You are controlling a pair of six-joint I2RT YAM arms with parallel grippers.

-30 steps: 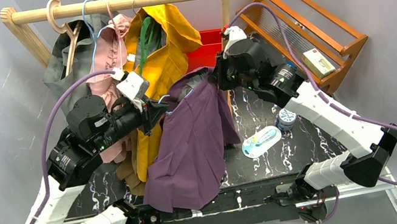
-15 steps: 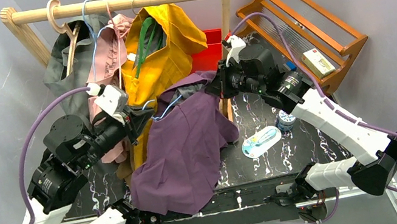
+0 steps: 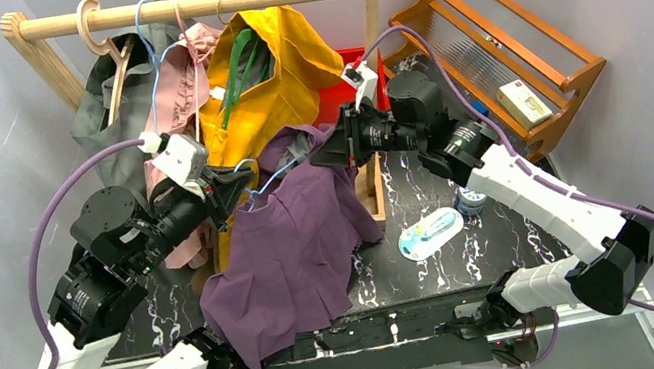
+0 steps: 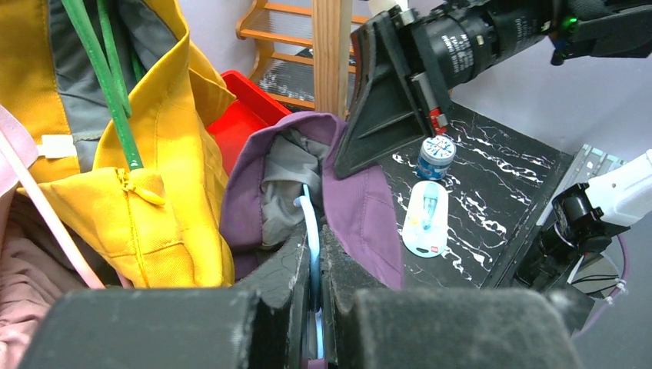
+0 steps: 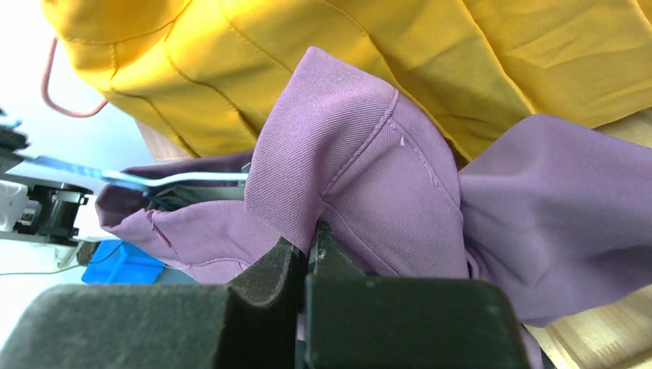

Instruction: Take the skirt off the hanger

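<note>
A purple skirt (image 3: 288, 247) hangs in mid-air between my two arms, its hem drooping toward the table's near edge. Its waistband still wraps a thin light-blue hanger (image 4: 311, 231), which runs into the grey lining. My left gripper (image 4: 315, 254) is shut on that hanger wire at the skirt's left end (image 3: 238, 192). My right gripper (image 5: 311, 234) is shut on a fold of the skirt's waistband (image 5: 346, 169), at the skirt's upper right (image 3: 323, 155). In the right wrist view the hanger (image 5: 184, 179) pokes out of the skirt toward the left.
A wooden rail (image 3: 200, 4) carries a yellow jacket (image 3: 274, 82), a pink garment (image 3: 178, 84), a grey garment and a wooden hanger (image 3: 102, 56). A red bin (image 3: 341, 85) sits behind, a wooden rack (image 3: 506, 41) at right. A packet (image 3: 431, 232) and small tin (image 3: 472, 194) lie on the table.
The right arm has carried the skirt leftward and toward the front. The left arm pulled back, the right gripper followed left, and the skirt's hem swung left.
</note>
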